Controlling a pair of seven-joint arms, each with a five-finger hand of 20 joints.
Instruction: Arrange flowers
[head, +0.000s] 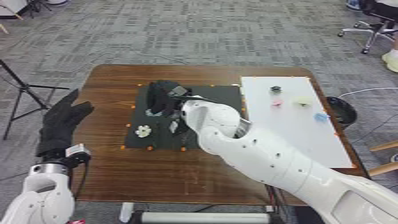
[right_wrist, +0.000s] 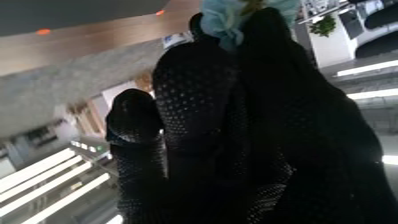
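Note:
Over the upper left part of the dark mat (head: 160, 141) is my right hand (head: 163, 95), shut on a light blue flower (head: 154, 113). In the right wrist view, the blue flower (right_wrist: 224, 24) is pinched at the fingertips of my right hand (right_wrist: 194, 95), its stem mostly hidden. A white flower (head: 143, 131) lies on the mat, nearer the robot than the right hand. On the white sheet (head: 302, 145) lie a dark flower (head: 275, 89), a pink one (head: 276, 102), a pale yellow one (head: 303, 100) and a blue one (head: 322, 117). My left hand (head: 60, 122) is open at the table's left edge.
Both the mat and the sheet rest on the brown table (head: 115, 175), with small orange markers along their edges. A black bin (head: 342, 111) stands beyond the table's right edge, and a black tripod (head: 27, 90) is on the floor at the left.

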